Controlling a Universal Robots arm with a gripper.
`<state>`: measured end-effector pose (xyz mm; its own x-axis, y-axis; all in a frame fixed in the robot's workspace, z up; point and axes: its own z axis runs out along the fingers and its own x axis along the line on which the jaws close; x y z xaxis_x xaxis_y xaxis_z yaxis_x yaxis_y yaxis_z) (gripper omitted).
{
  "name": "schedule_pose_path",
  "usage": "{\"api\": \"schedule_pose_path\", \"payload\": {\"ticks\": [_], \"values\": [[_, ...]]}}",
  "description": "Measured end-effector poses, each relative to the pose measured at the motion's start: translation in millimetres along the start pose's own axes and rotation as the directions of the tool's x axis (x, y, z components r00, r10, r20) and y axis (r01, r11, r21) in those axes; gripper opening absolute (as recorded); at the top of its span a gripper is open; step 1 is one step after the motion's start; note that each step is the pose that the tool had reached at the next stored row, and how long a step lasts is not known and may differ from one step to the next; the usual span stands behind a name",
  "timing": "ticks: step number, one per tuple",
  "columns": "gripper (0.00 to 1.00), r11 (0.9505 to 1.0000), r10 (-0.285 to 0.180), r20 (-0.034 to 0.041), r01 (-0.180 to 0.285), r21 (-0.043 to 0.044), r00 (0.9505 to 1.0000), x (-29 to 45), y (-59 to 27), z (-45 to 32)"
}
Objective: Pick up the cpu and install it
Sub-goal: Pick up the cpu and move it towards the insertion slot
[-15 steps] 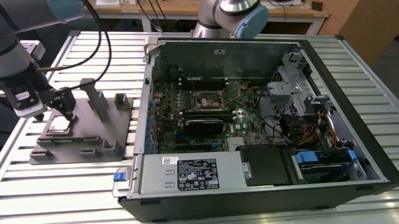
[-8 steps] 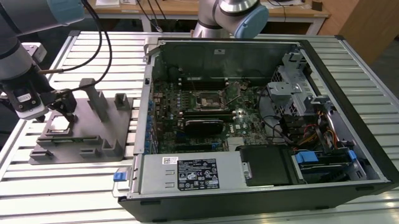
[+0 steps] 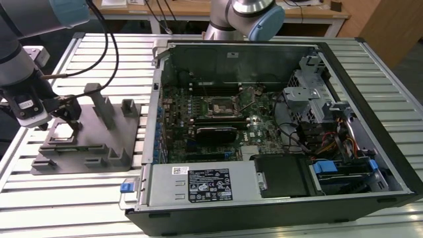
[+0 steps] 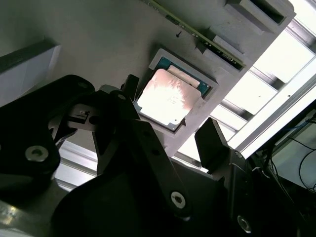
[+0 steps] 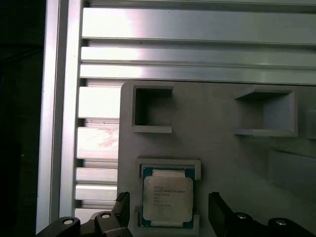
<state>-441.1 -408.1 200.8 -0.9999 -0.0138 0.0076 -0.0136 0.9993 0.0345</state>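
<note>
The cpu [image 3: 61, 131] is a small square chip with a pale metal top. It lies flat in a shallow pocket of the grey plastic fixture [image 3: 99, 145] at the exterior view's left. My gripper [image 3: 61, 124] hangs just above it, open. In both wrist views the cpu [image 4: 165, 96] [image 5: 167, 198] sits between the two dark fingers [image 5: 217, 211], which stand on either side of it with a gap to its edges. The gripper [image 4: 170, 116] [image 5: 170, 212] holds nothing. The black socket frame [image 3: 220, 105] shows on the motherboard inside the open computer case [image 3: 238, 62].
The fixture [image 5: 222, 158] has upright blocks and empty pockets [image 5: 150, 108] close around the cpu's pocket. The slatted aluminium table [image 3: 99, 54] carries fixture and case. A second robot arm [image 3: 254, 15] stands behind the case. Cables, drive bays and a power supply [image 3: 208, 186] fill the case.
</note>
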Motion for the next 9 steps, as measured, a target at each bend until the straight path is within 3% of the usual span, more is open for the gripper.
{"api": "schedule_pose_path", "payload": {"ticks": [9], "values": [[0.73,1.0000,0.000,0.0000,0.000,0.0000,1.0000,0.8,-0.1,2.5]]}}
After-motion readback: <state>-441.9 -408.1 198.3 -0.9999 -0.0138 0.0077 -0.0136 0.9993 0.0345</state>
